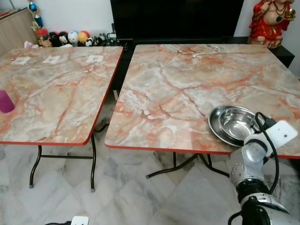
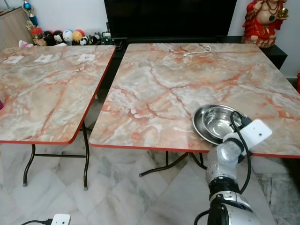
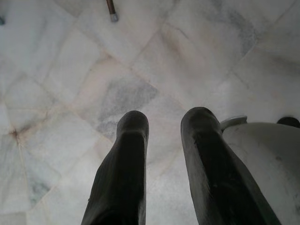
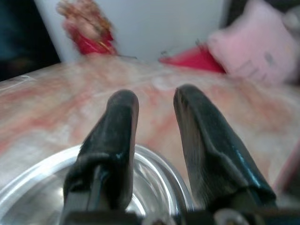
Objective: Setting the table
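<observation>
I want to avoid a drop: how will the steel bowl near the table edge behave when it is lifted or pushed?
The steel bowl looks thin and rigid, so probably light. Its polished, shiny surface may slip between the right gripper fingers. Pushed, it would likely slide easily on the smooth marble-pattern table, and it sits close to the front edge.

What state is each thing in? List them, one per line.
Steel bowl: upright, empty, sitting in a steel plate near the right table's front edge.
Steel plate: flat on the right table.
Right hand: open, fingers pointing sideways above the bowl's rim.
Left hand: open, hanging idle over the floor.
Purple cup: upright on the left table.
</observation>
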Available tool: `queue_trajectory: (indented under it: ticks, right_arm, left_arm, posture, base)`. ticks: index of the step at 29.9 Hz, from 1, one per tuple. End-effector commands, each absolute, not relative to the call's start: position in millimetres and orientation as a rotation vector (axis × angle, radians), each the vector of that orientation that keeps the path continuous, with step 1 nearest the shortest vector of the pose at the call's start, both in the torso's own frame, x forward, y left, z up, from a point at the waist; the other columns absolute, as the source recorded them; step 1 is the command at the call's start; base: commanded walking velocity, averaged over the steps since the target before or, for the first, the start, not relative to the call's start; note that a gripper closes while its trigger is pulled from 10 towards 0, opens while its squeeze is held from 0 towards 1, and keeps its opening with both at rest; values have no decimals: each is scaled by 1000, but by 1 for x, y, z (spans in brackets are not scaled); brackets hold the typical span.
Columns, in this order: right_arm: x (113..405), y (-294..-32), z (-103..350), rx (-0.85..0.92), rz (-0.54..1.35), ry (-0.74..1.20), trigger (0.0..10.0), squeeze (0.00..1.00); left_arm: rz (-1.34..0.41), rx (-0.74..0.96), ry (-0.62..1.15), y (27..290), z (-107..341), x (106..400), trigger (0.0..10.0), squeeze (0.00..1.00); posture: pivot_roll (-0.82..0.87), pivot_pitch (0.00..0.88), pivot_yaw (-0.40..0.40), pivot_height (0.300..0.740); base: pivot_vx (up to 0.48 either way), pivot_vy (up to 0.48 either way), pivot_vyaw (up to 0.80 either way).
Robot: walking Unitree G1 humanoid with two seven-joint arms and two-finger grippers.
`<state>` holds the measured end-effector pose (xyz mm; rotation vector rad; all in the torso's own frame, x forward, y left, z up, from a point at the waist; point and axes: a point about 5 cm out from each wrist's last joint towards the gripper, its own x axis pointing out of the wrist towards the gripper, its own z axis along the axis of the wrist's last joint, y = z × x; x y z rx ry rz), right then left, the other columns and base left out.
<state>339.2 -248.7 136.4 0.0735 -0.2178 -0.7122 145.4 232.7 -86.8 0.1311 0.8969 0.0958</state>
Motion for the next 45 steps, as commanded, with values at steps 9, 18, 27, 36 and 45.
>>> queue_trajectory:
  ticks: [9,18,27,36,45]
  right_arm:
    - [340,-197,135,-57,-169,-239,10000,0]
    - [331,-172,122,-11,-62,-186,10000,0]
    - [333,-156,123,79,-62,-157,10000,0]
    - [336,-137,121,141,-33,-126,10000,0]
    - [338,-121,120,161,-13,-105,10000,0]
  left_arm:
    - [164,97,907,240,-88,137,10000,0]
    - [182,76,921,242,-89,136,10000,0]
    - [182,83,936,243,-89,134,10000,0]
    - [174,88,934,242,-89,134,10000,0]
    - [176,92,942,242,-90,132,10000,0]
  posture:
    - [-31,0,-1,740]
    - [-23,0,-2,740]
    - [-15,0,9,740]
    - [-5,0,4,740]
    - [0,0,3,740]
  base:
    - [0,0,0]
    - [0,0,492]
    - [0,480,0]
    - [0,480,0]
    - [0,480,0]
